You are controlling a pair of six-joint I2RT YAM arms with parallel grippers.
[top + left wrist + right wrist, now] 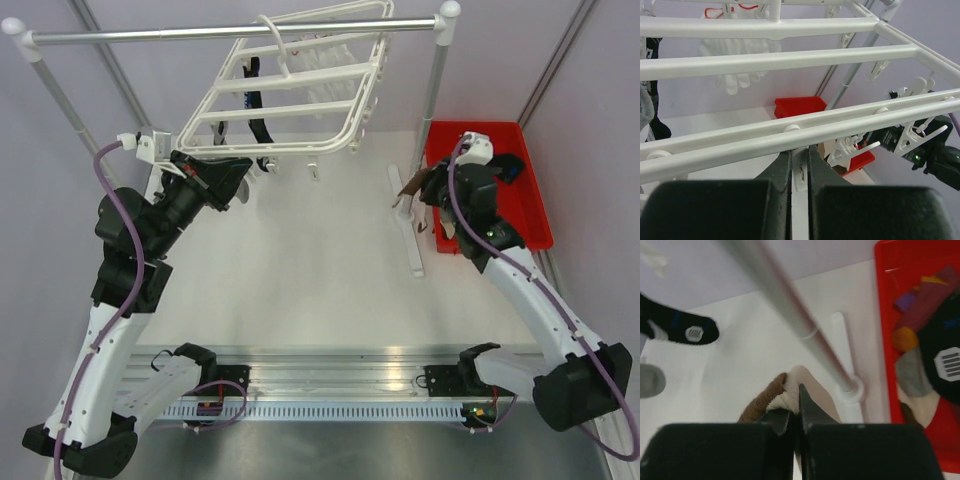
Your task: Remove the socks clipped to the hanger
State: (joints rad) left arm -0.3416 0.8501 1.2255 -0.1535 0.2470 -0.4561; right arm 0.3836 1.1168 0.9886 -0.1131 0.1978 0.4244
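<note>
Beside red bin [500, 126] | right pincer [796, 402] clamped on brown-and-cream sock [762, 402], short of rim | left pincer [800, 165] pinched shut on hanger [765, 60] clip [800, 176] | advise: carry sock clear over rim before opening

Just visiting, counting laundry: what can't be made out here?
How many socks hang on the white plastic drying hanger: top view, bars cover most.
Pile in the red plastic bin: top view, right arm covers part; right wrist view, edge cuts it.
Lower part of the brown-and-cream sock: right wrist view, right gripper hides it.
Anything under the white clip in the left gripper: left wrist view, gripper blocks it.
</note>
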